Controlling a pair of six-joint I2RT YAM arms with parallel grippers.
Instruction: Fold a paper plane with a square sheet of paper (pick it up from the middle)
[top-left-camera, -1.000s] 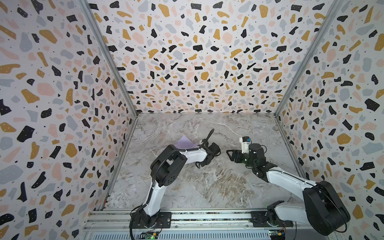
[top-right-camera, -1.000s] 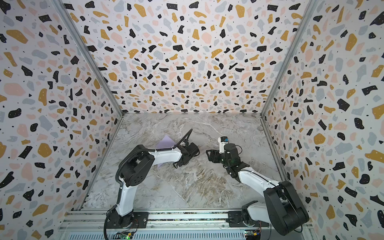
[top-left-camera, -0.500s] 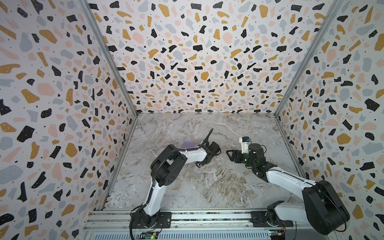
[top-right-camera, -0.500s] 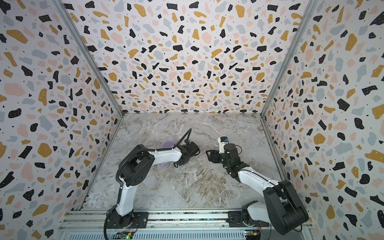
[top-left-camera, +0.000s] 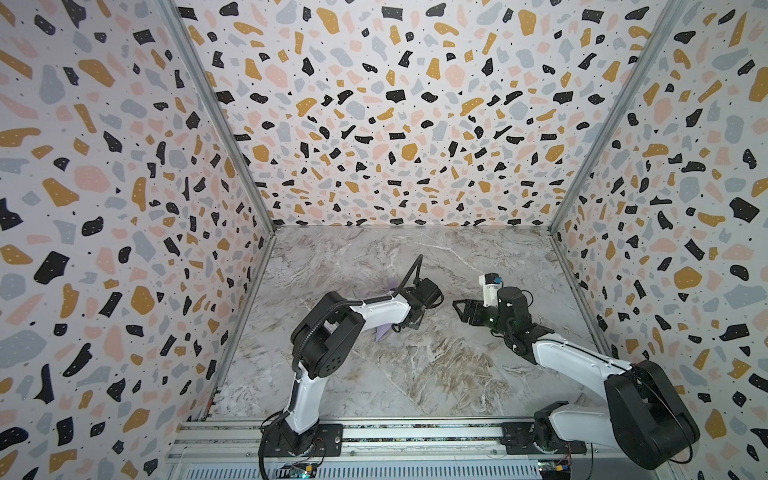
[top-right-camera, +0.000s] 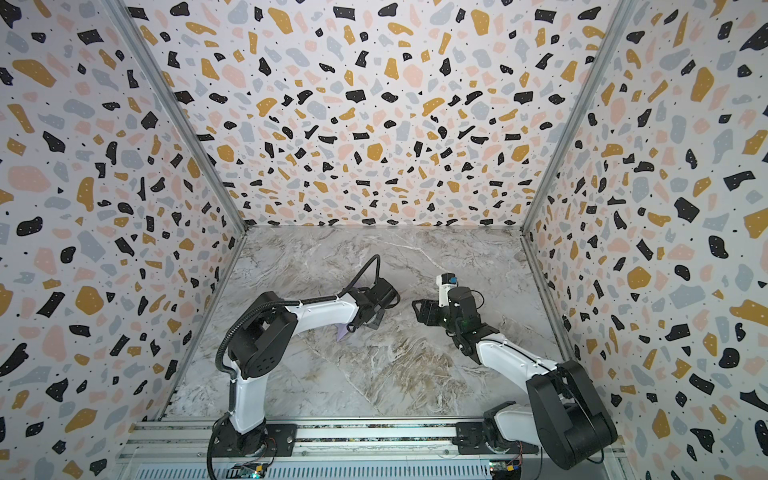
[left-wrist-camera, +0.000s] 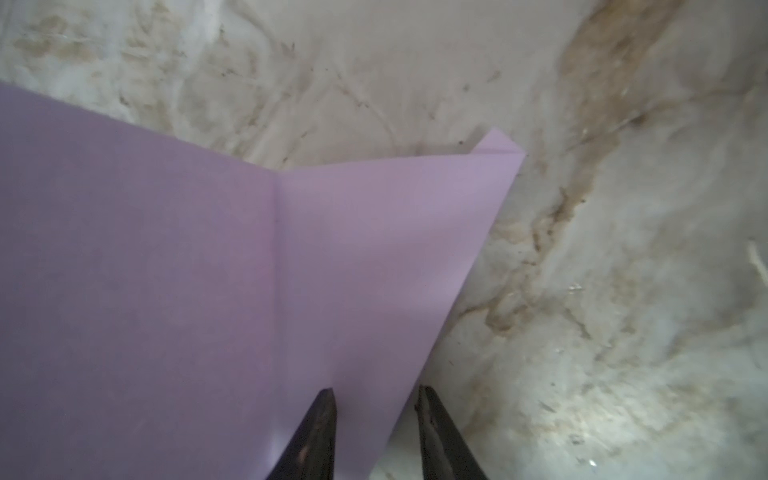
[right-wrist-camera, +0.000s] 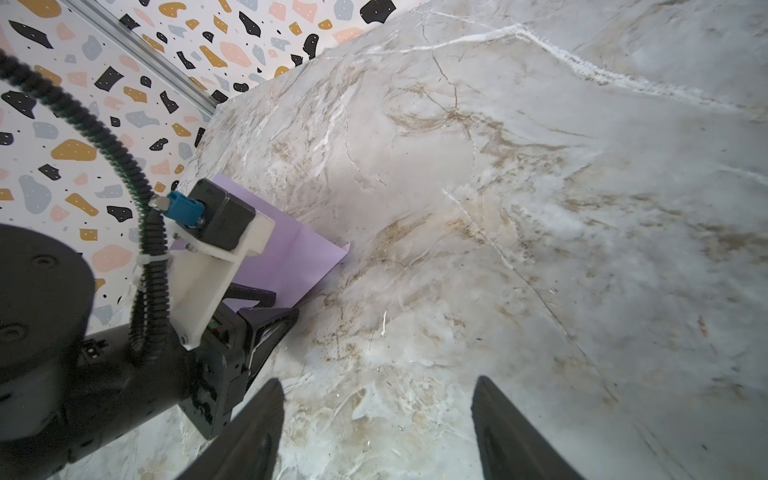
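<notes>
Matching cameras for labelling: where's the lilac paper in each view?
Top view: lilac paper peeks out under the left forearm.
Top view: same sliver under that forearm.
Left wrist: paper covers much of the frame, beneath one fingertip.
Right wrist: paper behind the left arm's camera mount.
Shared landmark: left gripper, jaws straddling the paper's edge.

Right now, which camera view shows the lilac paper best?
The left wrist view: the lilac paper fills much of it, crease and folded corner clear. The right wrist view shows part; both top views only slivers.
</notes>
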